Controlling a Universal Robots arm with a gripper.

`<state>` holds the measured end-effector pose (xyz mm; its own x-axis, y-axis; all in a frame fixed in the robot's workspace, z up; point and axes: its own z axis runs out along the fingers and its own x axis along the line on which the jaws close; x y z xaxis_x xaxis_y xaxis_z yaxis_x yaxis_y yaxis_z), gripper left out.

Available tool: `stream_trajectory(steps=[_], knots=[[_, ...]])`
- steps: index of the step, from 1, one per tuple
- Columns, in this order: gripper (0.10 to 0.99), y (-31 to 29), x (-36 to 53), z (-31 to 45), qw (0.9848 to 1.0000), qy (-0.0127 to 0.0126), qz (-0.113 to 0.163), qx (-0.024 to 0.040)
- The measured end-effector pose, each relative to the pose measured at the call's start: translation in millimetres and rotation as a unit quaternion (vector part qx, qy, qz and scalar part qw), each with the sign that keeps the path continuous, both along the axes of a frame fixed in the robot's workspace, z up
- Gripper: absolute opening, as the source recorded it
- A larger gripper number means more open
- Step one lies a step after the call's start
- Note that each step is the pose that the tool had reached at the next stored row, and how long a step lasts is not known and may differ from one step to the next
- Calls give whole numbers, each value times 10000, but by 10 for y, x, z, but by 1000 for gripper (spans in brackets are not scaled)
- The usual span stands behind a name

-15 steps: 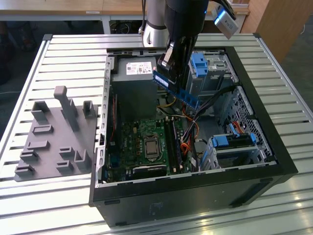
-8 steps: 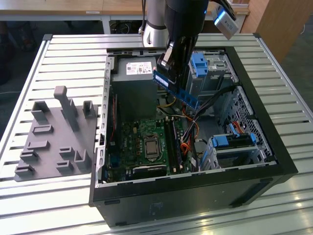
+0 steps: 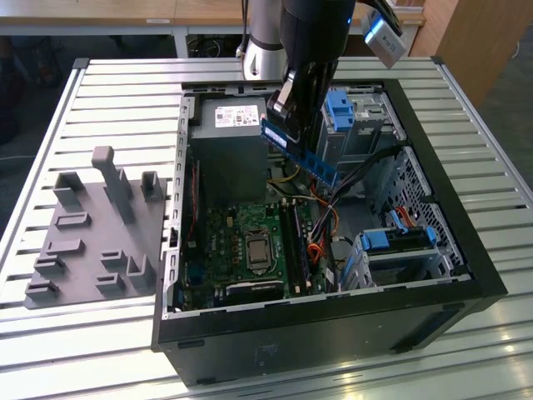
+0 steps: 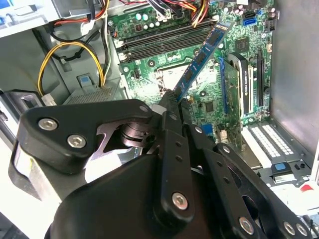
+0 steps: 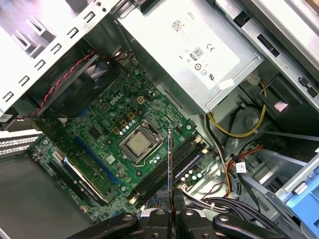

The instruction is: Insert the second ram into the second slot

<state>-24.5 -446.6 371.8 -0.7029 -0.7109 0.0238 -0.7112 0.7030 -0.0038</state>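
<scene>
Gripper [image 4: 172, 102] clamped on the middle of the ram stick [image 4: 202, 57], held tilted over the slots [image 4: 159, 42] beneath it; stick not yet seated, so the pushing-in is left.

Open computer case [image 3: 333, 329], grey fixture [image 3: 92, 242], slatted table [image 3: 125, 92]

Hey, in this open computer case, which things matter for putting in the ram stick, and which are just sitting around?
Part of the job: the second ram, pinched by the gripper above the motherboard; the memory slots.
Just lying about: grey fixture plate, power supply, blue drive-bay tabs, case fan.
</scene>
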Motion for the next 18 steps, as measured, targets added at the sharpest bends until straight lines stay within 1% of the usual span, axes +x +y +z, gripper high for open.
stream_trajectory(steps=[13, 18], knots=[[141, 0, 0, 0, 9999, 0, -145, 0], [141, 0, 0, 0, 9997, 0, -249, -6]])
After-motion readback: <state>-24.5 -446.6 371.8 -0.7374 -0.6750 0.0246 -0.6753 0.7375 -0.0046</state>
